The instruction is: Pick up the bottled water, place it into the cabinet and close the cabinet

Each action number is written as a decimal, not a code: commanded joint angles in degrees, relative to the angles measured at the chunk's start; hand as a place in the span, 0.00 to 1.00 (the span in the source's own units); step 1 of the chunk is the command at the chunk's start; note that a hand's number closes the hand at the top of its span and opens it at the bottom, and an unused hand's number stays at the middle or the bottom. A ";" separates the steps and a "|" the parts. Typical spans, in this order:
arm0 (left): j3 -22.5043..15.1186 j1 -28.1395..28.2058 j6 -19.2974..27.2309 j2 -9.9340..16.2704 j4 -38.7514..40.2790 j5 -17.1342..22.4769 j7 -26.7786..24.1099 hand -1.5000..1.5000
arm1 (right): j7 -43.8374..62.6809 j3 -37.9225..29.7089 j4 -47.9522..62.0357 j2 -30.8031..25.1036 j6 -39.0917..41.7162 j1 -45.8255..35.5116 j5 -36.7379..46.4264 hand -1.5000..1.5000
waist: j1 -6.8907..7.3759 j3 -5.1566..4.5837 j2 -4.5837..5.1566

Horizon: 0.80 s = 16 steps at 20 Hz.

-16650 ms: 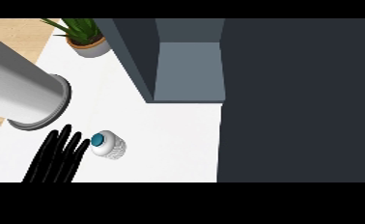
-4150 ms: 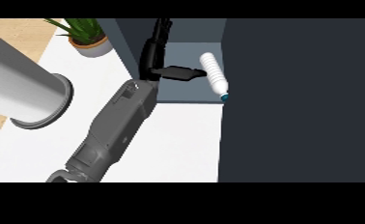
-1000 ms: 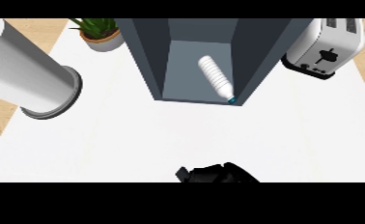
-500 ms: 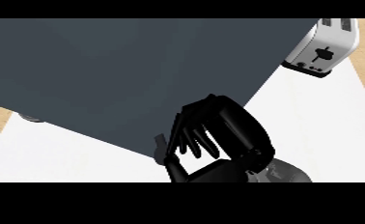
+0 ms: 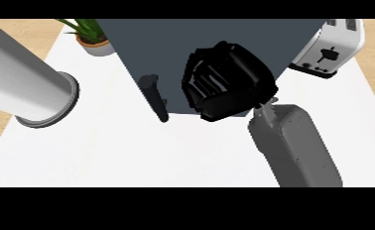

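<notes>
A broad white counter top (image 5: 110, 149) carries everything. On it stands the tall dark grey cabinet (image 5: 183, 40), its door shut or very nearly so, with a dark vertical bar handle (image 5: 155, 97) at its lower left corner. A large grey cylinder (image 5: 33, 92) lies at the left edge. The robot's right hand (image 5: 223, 83), black on a grey forearm, presses against the cabinet front with fingers partly bent and holding nothing. A white toaster (image 5: 330, 48) sits to the right, a potted green plant (image 5: 92, 35) to the upper left. The bottled water is out of sight, presumably inside the cabinet. The closing step looks almost finished; next, I judge, comes a last push, then pulling the hand away.
</notes>
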 commanded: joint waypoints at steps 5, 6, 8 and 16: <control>4.42 -0.80 -1.42 -1.18 -0.35 4.26 3.54 0.00 | -1.71 -6.48 13.65 -1.33 5.45 -11.16 -1.47 1.00 | -0.57 0.08 0.58; 3.60 -1.25 -2.40 -2.34 0.85 1.73 3.12 0.00 | -2.80 -6.11 14.53 -0.73 4.26 -11.55 0.46 1.00 | -0.41 0.06 0.53; 5.36 -0.17 -4.31 -2.21 1.10 3.93 3.53 0.00 | -3.53 -4.83 16.96 0.00 6.01 -11.40 1.06 1.00 | -0.12 0.06 0.57; 4.38 0.09 -4.40 -3.33 -0.90 3.88 6.24 0.00 | -3.49 -3.88 19.70 1.49 5.70 -14.72 -3.57 1.00 | 0.79 0.08 0.76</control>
